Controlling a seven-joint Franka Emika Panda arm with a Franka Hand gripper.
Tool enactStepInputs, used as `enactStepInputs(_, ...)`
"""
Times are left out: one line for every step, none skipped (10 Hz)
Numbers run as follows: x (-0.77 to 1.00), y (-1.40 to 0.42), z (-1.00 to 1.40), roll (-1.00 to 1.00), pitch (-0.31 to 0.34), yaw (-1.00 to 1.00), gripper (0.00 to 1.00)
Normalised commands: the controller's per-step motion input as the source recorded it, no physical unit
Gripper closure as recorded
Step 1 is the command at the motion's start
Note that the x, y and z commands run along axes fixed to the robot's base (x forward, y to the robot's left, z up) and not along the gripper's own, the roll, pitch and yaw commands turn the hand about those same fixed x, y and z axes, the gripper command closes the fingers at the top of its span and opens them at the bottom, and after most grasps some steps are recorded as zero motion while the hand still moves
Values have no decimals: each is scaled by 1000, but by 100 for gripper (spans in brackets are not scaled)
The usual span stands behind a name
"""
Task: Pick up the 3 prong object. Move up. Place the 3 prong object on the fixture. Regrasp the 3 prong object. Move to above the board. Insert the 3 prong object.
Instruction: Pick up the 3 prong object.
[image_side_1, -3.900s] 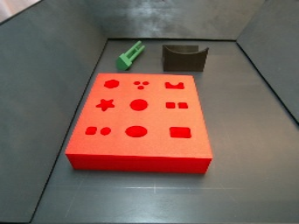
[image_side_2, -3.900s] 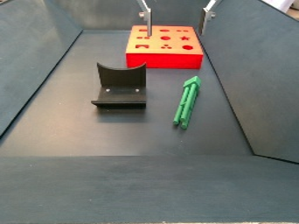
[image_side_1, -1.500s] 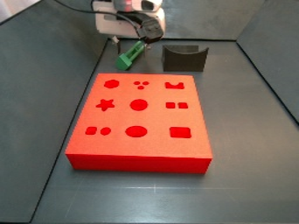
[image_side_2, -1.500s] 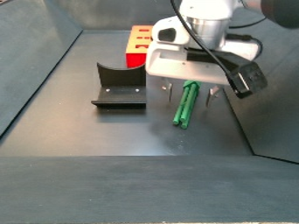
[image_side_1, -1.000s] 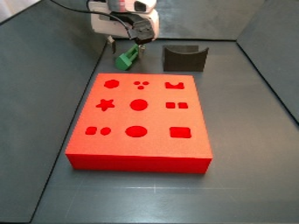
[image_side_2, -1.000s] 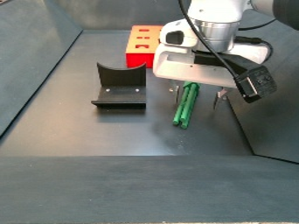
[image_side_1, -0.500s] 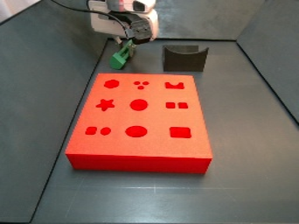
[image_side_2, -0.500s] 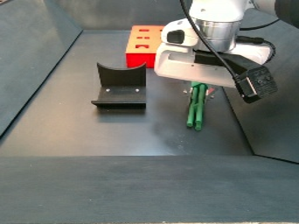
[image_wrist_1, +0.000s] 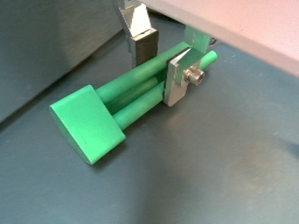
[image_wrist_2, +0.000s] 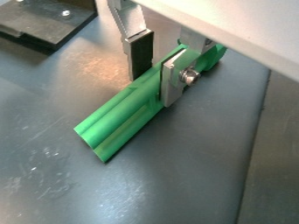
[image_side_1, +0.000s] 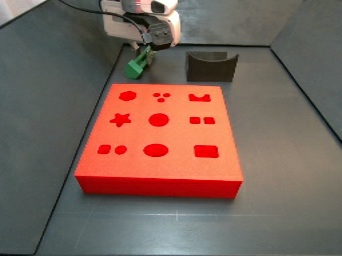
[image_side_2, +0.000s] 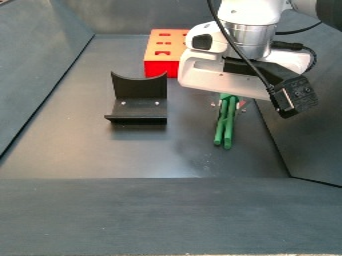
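Dark grey floor (image_side_2: 134, 160) under the board (image_side_1: 160, 140), fixture (image_side_2: 136, 98), tool (image_side_2: 230, 103) above.

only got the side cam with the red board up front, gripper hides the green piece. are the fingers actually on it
Observer: Yes. In both wrist views the gripper has a silver finger on each flank of the 3 prong object, pads pressed against it.
Operator: is it off the floor
Observer: In a side view the 3 prong object is below the gripper, its lower end at or close to the floor; I cannot tell whether it touches.
Operator: wheres the fixture from there
Observer: In that side view the fixture stands apart from the piece, with bare floor between them, and the board lies behind the gripper.
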Motion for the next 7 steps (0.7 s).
enactStepInputs(0,0,0,0,0,0,100)
enactStepInputs(0,0,0,0,0,0,100)
enactStepInputs(0,0,0,0,0,0,100)
enactStepInputs(0,0,0,0,0,0,100)
enactStepInputs(0,0,0,0,0,0,100)
enactStepInputs(0,0,0,0,0,0,100)
enactStepInputs(0,0,0,0,0,0,100)
